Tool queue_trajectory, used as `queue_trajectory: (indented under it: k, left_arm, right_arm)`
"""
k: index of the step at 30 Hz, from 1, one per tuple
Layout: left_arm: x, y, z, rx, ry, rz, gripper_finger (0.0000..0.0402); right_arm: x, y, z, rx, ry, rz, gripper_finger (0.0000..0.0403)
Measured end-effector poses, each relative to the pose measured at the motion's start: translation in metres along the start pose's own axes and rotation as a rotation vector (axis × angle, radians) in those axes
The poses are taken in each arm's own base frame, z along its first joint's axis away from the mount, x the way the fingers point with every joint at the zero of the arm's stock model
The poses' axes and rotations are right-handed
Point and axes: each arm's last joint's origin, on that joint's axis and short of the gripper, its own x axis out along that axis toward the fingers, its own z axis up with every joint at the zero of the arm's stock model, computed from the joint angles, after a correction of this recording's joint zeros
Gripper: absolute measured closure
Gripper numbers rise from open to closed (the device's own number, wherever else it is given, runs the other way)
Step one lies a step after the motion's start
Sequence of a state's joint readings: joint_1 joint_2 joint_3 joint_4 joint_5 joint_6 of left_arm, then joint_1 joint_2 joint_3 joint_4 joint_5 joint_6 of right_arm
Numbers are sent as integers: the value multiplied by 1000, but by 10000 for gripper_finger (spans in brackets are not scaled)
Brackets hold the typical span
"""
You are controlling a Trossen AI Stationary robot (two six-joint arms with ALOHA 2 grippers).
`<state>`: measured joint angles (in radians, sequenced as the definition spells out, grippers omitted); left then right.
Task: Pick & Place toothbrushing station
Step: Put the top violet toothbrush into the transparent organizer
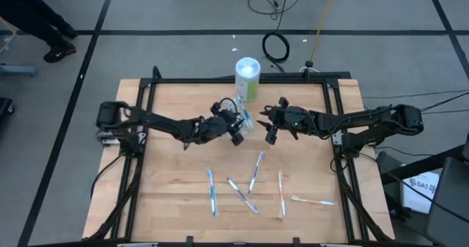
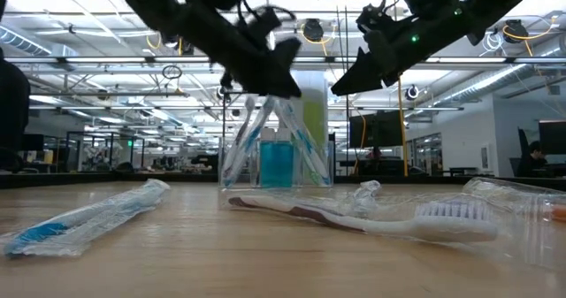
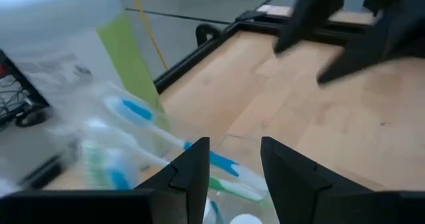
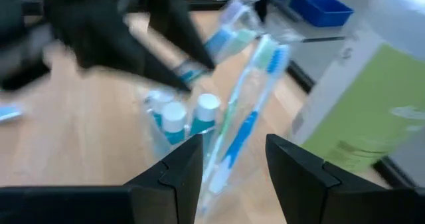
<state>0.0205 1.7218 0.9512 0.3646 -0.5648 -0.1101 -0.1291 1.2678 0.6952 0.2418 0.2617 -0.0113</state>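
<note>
No text, brand, number or sign can be read with any confidence. The white-and-green canister (image 4: 372,111) near the table's far edge carries a printed label; in the right wrist view there are grey lines of print on its white part and on the green panel, but they are too blurred to make out. A white object (image 1: 423,182) beyond the table's right edge seems to bear dark lettering, illegible.

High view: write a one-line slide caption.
Both grippers, left and right, flank the clear cup while wrapped toothbrushes lie scattered on the table.
</note>
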Motion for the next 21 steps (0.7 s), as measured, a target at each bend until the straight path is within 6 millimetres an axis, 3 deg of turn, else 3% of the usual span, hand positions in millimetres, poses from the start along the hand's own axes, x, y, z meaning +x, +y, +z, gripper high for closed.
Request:
queue_trajectory:
  k: [5, 11, 17, 21]
  left_arm:
    - [-32, 9, 26, -1, -1, -61, 261]
    - [-76, 20, 44, -23, 45, -124, 261]
    - [-111, 28, 46, 9, 131, -146, 261]
    - [-123, 29, 41, 33, 188, -154, 261]
  right_arm:
    - [0, 3, 0, 33, 1, 97, 248]
    - [-1, 7, -1, 99, 23, 207, 247]
    - [-5, 21, -8, 85, 97, 261, 247]
    - [-12, 37, -25, -67, 123, 369, 247]
